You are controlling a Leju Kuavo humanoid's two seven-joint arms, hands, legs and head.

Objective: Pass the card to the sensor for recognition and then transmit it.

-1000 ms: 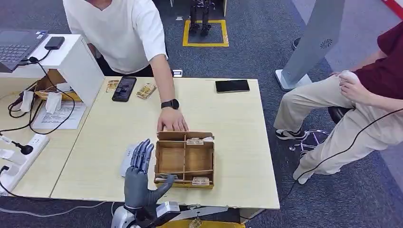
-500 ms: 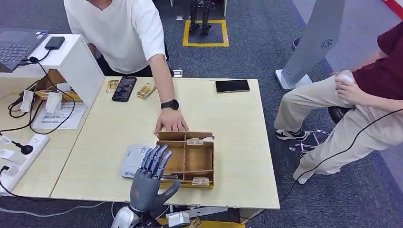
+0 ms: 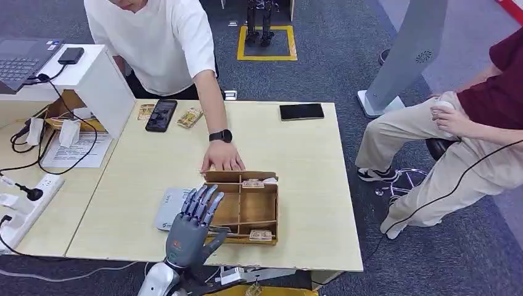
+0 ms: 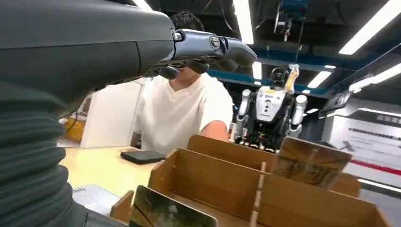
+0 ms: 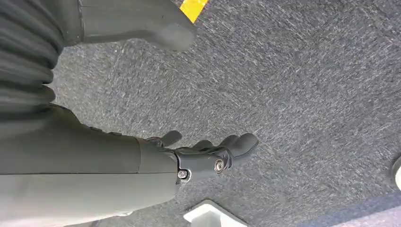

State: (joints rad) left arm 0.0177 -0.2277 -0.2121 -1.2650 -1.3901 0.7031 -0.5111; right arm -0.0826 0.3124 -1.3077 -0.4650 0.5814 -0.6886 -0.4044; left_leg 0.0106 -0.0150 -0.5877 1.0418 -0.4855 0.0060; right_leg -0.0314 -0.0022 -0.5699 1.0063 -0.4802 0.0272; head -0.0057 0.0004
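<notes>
A wooden divided box (image 3: 276, 209) sits near the table's front edge, with one card (image 3: 253, 183) upright in its far slot and another card (image 3: 260, 234) in its near slot. Left of the box lies the flat white sensor (image 3: 168, 209). My left hand (image 3: 191, 225) hovers with fingers spread at the box's near left corner, holding nothing. In the left wrist view, the left hand (image 4: 118, 52) is above the box (image 4: 213, 179), close to the near card (image 4: 172, 213) and short of the far card (image 4: 312, 163). My right hand (image 5: 208, 153) hangs over grey carpet, fingers apart and empty.
A person in a white shirt rests a hand (image 3: 222, 161) on the box's far edge. A black phone (image 3: 161, 115), loose cards (image 3: 190, 117) and a dark tablet (image 3: 301, 111) lie at the table's back. A seated person (image 3: 469, 135) is on the right, cables and a power strip (image 3: 28, 197) on the left.
My left hand has moved slightly right toward the box's near left corner, uncovering more of the sensor. The person's hand stays on the box.
</notes>
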